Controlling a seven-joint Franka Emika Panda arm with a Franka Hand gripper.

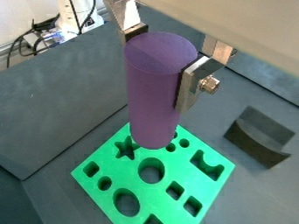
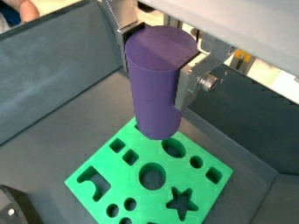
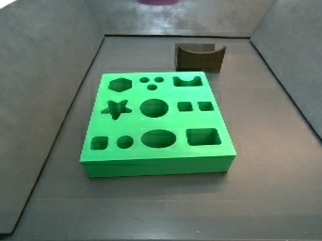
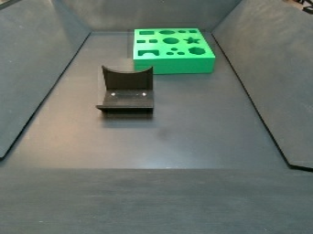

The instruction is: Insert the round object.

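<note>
The dark grey worktop (image 4: pixel 171 155) fills the scene, walled by sloping grey panels. On it lies the flat bright green block (image 3: pixel 157 124) pierced with cut-outs: a star, squares, an oval, a notched shape, small round holes and a larger round hole (image 3: pixel 152 108) near its middle. Just beyond the block's far edge in a side view, apart from it, sits the dark brown block with a curved notch (image 3: pixel 201 56); it is not part of this job.

The tall matte purple cylinder peg (image 1: pixel 158 87) hangs upright above the green block, well clear of it, in both wrist views. The pincer (image 1: pixel 166 54) is clamped on the peg's upper part, one silver finger (image 1: pixel 194 80) pressed flat to its side; the opposite finger shows at the peg's upper left side. In a side view only a purple sliver (image 3: pixel 160 3) shows at the top edge.

Judging from this, the carry is under way and the insertion not yet begun. The peg's lower end seems to hover over the block's edge region with the small holes, so the next move likely calls for centring it over the matching round hole, keeping it vertical, then lowering straight.
</note>
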